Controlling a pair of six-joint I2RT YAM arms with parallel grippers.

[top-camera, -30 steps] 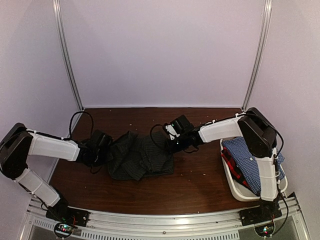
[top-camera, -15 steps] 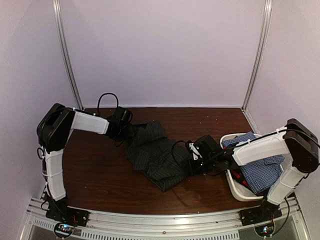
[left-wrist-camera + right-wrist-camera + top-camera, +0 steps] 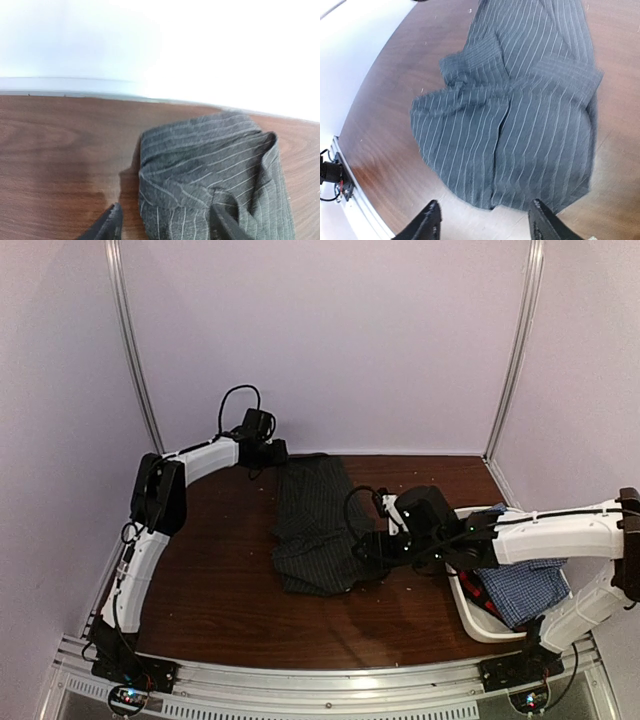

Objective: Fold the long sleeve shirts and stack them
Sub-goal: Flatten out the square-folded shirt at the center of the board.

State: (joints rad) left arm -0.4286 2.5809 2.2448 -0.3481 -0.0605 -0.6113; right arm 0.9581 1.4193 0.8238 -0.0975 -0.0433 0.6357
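black pinstripe shirt [image 3: 316, 525] lies rumpled on the table [image 3: 200, 580], far edge to mid. left gripper [image 3: 165, 227] spread wide at its far corner, cloth between the fingers, nothing pinched. right gripper [image 3: 485, 222] wide open, empty, shirt's near hem just ahead of its fingertips.

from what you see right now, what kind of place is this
Likely a robot lab test booth, not a home: plain pale walls with metal corner posts, an aluminium rail along the near edge of the table, and a black pinstriped shirt on it.
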